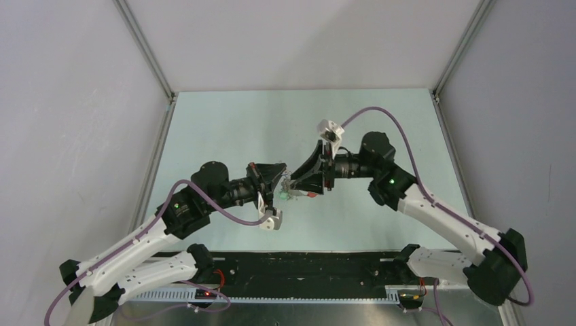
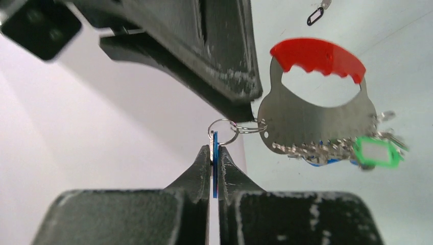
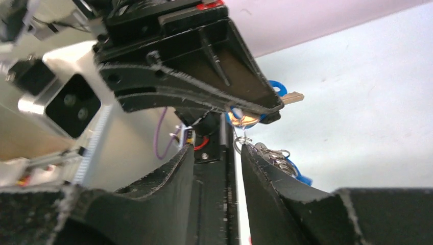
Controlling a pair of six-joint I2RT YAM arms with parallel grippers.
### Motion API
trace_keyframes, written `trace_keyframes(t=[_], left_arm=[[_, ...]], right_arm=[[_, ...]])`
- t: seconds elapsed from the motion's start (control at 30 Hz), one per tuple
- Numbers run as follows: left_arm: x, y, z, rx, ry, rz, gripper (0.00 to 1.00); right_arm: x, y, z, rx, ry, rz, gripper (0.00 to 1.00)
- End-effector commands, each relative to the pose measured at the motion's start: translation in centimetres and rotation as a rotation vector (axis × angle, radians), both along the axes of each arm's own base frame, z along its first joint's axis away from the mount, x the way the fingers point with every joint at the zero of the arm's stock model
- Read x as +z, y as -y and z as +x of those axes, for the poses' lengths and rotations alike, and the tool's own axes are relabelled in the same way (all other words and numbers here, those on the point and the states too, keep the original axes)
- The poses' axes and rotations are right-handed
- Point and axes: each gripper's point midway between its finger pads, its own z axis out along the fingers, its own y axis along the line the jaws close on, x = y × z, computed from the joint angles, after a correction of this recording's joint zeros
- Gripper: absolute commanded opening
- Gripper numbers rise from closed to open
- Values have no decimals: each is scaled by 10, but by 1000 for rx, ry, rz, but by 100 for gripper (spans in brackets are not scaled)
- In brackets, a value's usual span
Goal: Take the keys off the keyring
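My left gripper [image 2: 214, 150] is shut on a silver key with a blue tag [image 2: 215, 168], which hangs on a small metal ring [image 2: 224, 131]. That ring links to the keyring [image 2: 316, 109], a metal plate with a red plastic loop. Several more keys with a green tag [image 2: 375, 152] and blue tags hang off it. My right gripper [image 3: 217, 148] is open with nothing between its fingers. One of its fingers [image 2: 224, 61] touches the link rings, and the bunch [image 3: 275, 155] lies outside that finger. Both grippers [image 1: 275, 182] [image 1: 306, 180] meet above the table's middle.
A small black oval tag [image 2: 315, 15] with a lone key lies on the pale green table [image 1: 224, 129], away from the grippers. White walls enclose the table on three sides. A black rail [image 1: 306, 265] runs along the near edge.
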Motion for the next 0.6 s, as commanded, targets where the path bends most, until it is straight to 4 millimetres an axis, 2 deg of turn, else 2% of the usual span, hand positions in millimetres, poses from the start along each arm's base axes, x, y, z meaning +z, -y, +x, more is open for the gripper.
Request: trace_keyframes(t=[0.0,0.1,0.23,0.43,0.57], left_arm=[[44,1,-7,-32,68,-108,0],[44,2,-8,-37,67,-108,0],[44,2,-10,-44,66,-110,0],[47,2,-12,-54,74,-115,0],[47,2,-14,-64,78,-116,0]], right_arm=[[14,15,-2,-45,339,60,44],[7,20,-2,-55,430,60,44],[8,25,5,-94,552,79,44],[12,22,30,-169,568,99,41],[19,18,36,-169,581,141,39]])
